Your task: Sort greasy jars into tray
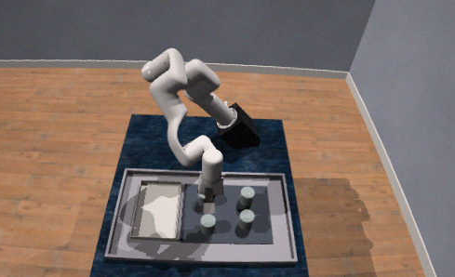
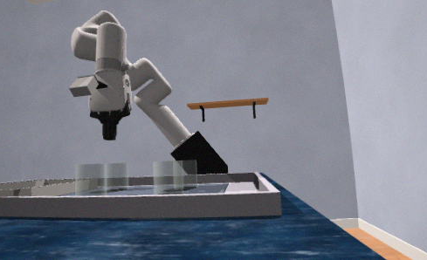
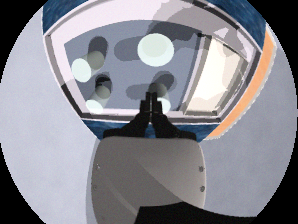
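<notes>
Because the gripper point(image 1: 208, 198) point(image 2: 109, 139) point(image 3: 150, 99) is closed with nothing between its fingertips, we judge that we have made a narrow pusher for testing slipperiness. We hold it pointing down above the mat point(image 1: 228, 234) point(image 2: 210, 188) point(image 3: 127, 72), so it touches no glass. The tray-side jar nearer the base point(image 1: 201, 200) point(image 2: 117, 179) point(image 3: 165, 105), the tray-side jar farther out point(image 1: 207, 224) point(image 2: 90, 179) point(image 3: 155, 49), the far-side jar nearer the base point(image 1: 247, 196) point(image 2: 185, 176) point(image 3: 94, 106) and the far-side jar farther out point(image 1: 247, 219) point(image 2: 162, 176) point(image 3: 81, 70) all stand on the mat, spaced apart, leaving room for separate pushes. We likely need to lower beside one. The tray point(image 1: 162, 183) point(image 2: 37, 187) point(image 3: 196, 77) sits alongside, holding no jar, ready for greasy ones.
</notes>
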Robot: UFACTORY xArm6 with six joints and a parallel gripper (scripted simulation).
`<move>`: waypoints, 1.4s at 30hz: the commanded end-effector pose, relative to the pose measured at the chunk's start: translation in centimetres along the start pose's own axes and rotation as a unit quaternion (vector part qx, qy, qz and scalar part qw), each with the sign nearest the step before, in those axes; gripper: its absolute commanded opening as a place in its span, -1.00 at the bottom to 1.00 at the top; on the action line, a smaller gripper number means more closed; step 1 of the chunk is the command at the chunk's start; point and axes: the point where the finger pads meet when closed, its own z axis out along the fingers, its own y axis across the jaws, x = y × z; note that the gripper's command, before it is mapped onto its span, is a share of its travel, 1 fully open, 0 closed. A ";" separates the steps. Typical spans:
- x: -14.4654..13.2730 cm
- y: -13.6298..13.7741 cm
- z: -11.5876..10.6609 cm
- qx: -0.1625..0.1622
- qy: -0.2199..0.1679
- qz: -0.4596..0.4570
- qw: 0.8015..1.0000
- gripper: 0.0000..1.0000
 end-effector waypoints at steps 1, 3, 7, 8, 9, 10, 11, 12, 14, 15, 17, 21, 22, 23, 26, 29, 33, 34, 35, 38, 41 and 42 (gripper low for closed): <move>0.3 0.6 0.4 0.002 0.001 -0.002 1.000 -1.00; 0.3 0.6 1.3 0.002 0.001 -0.002 1.000 -1.00; 0.3 0.6 3.3 0.002 0.001 -0.002 1.000 -1.00; 0.3 0.6 3.7 0.002 0.001 -0.002 1.000 -1.00; 0.3 0.6 4.2 0.002 0.001 -0.002 1.000 -1.00; 0.3 0.6 4.7 0.002 0.001 -0.002 1.000 -1.00; 0.3 0.6 5.2 0.002 0.001 -0.002 1.000 -1.00; 0.3 0.6 5.6 0.002 0.001 -0.002 1.000 -1.00; 0.3 0.6 6.6 0.002 0.001 -0.002 1.000 -1.00; 0.3 0.6 7.1 0.002 0.001 -0.002 1.000 -1.00; 0.3 0.6 7.1 0.002 0.001 -0.002 1.000 -1.00; 0.3 0.6 7.6 0.002 0.001 -0.002 1.000 -1.00; 0.3 0.6 7.6 0.002 0.001 -0.002 1.000 -1.00; 0.3 0.6 7.6 0.002 0.001 -0.002 1.000 -1.00; 0.3 0.6 7.6 0.002 0.001 -0.002 1.000 -1.00; 0.3 0.6 7.6 0.002 0.001 -0.002 1.000 -1.00; 0.3 0.6 7.6 0.002 0.001 -0.002 1.000 -1.00; 0.3 0.6 7.6 0.002 0.001 -0.002 1.000 -1.00; 0.3 0.6 7.6 0.002 0.001 -0.002 1.000 -1.00; 0.4 0.6 7.6 0.002 0.001 -0.002 1.000 -1.00; 0.4 0.6 7.6 0.002 0.001 -0.002 1.000 -1.00; 0.4 0.6 7.6 0.002 0.001 -0.002 1.000 -1.00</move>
